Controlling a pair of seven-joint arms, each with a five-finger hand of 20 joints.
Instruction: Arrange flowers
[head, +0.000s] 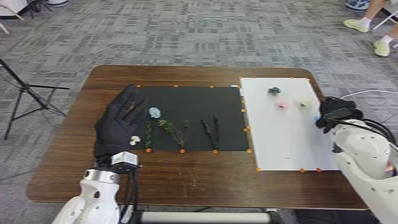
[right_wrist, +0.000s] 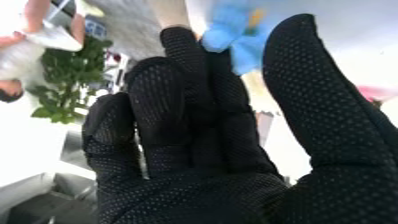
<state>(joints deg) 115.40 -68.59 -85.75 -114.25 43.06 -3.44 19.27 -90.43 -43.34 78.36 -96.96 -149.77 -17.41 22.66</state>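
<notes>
Flowers (head: 274, 90), apparently part-arranged; pink bloom (head: 282, 105) on white board (head: 286, 140); green stems (head: 166, 124) left of board, likely unplaced; right hand (head: 338, 107) at board's right edge, straight fingers near thumb; blue flower (right_wrist: 250, 54) between, hold uncertain.

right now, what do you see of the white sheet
The white sheet looks smooth and rectangular, like paper or thin board. It lies flat beside the black mat, orange markers along its edges. On it are a dark blue bloom, a pink bloom and a pale green bloom; the right hand is at its right edge.
</notes>
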